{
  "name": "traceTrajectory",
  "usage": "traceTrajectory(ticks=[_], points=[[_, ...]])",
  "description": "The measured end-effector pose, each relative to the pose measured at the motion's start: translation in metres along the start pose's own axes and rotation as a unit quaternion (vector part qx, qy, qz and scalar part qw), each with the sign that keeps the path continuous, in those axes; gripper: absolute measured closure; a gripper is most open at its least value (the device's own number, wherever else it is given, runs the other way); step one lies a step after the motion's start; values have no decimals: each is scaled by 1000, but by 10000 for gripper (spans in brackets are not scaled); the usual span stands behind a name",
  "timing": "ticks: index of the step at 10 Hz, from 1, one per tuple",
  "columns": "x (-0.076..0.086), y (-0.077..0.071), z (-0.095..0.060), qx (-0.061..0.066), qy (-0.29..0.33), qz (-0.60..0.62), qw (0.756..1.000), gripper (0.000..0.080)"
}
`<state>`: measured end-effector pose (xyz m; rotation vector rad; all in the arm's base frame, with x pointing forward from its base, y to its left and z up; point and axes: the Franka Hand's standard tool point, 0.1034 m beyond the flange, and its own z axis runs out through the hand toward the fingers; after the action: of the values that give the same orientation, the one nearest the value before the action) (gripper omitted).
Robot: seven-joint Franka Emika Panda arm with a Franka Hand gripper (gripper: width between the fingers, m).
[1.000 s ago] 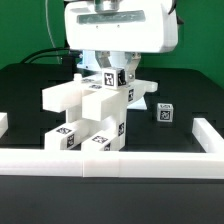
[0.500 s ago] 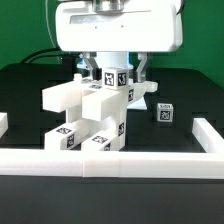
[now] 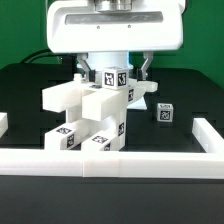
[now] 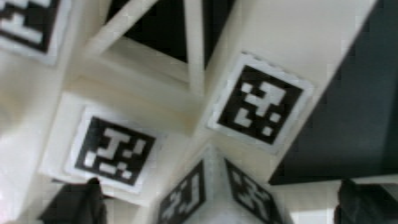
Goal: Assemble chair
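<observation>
- The gripper (image 3: 118, 70) hangs straight over the chair (image 3: 95, 115), under the arm's broad white hand housing (image 3: 115, 30).
- Its fingers (image 3: 88, 68) are spread wide. One dark finger stands on the exterior view's left of the chair's topmost part (image 3: 113, 78) and the other on the exterior view's right.
- The fingers flank that part without pinching it. A gap seems to show on each side, though the exterior view is small and I cannot rule out a light touch.
- The chair stands near the middle of the black table (image 3: 30, 95), just behind the long white border rail (image 3: 110, 160).
- It is a stack of matte white blocky parts. A thick slab (image 3: 62, 97) juts toward the exterior view's left, and upright pieces rise beside it.
- The topmost part shows two square tags side by side, facing the camera. More tags sit on the low front faces near the rail.
- A small loose block (image 3: 164, 113) with its own tag lies on the table on the exterior view's right, apart from the chair.
- The wrist view is a blurred close-up of the chair's white surfaces (image 4: 178, 105) bearing black-and-white tags (image 4: 263, 100).
- Dark fingertips (image 4: 75, 203) show at that picture's edge, set wide apart.
</observation>
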<state>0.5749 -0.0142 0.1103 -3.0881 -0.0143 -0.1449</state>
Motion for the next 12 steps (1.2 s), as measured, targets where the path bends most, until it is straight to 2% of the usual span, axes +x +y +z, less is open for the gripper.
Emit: traceTrajectory(ticks=[3, 7, 8, 9, 11, 12], points=[[1, -1, -1, 0, 0, -85, 996, 150], [1, 4, -1, -8, -4, -228, 974, 150], [1, 5, -1, -8, -4, -229, 973, 196], [1, 5, -1, -8, -4, -228, 974, 196], [1, 5, -1, -8, -4, -210, 978, 471], [1, 5, -1, -8, -4, -210, 978, 471]])
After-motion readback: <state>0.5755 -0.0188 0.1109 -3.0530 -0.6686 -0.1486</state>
